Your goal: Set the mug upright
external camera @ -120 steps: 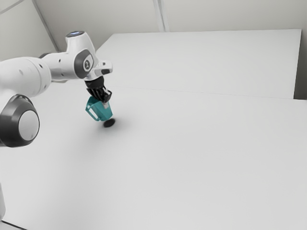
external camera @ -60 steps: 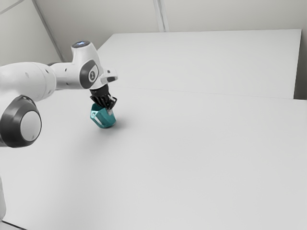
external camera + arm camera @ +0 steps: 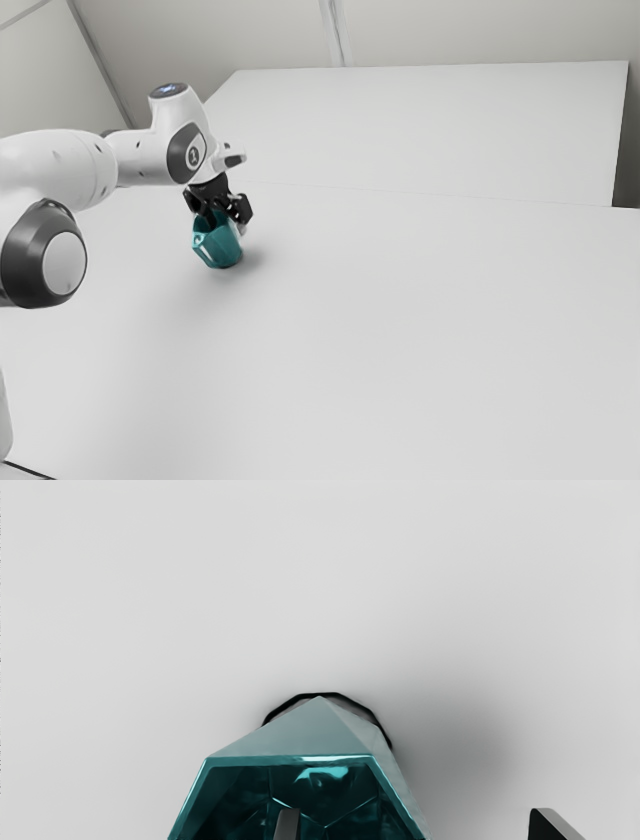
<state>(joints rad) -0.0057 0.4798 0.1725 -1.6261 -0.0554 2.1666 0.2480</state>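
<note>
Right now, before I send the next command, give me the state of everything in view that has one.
Gripper: open, fingers apart, one inside the mug's mouth, the other outside with a gap to the wall.
Mug: mouth up, base down at the table; whether it stands fully level, I can't tell.
Arm: bent, hand lowered to the mug.
Table: flat, shaded beside the mug.

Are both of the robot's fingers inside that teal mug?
No: one finger is at the opening of the mug, the other outside its wall.
</note>
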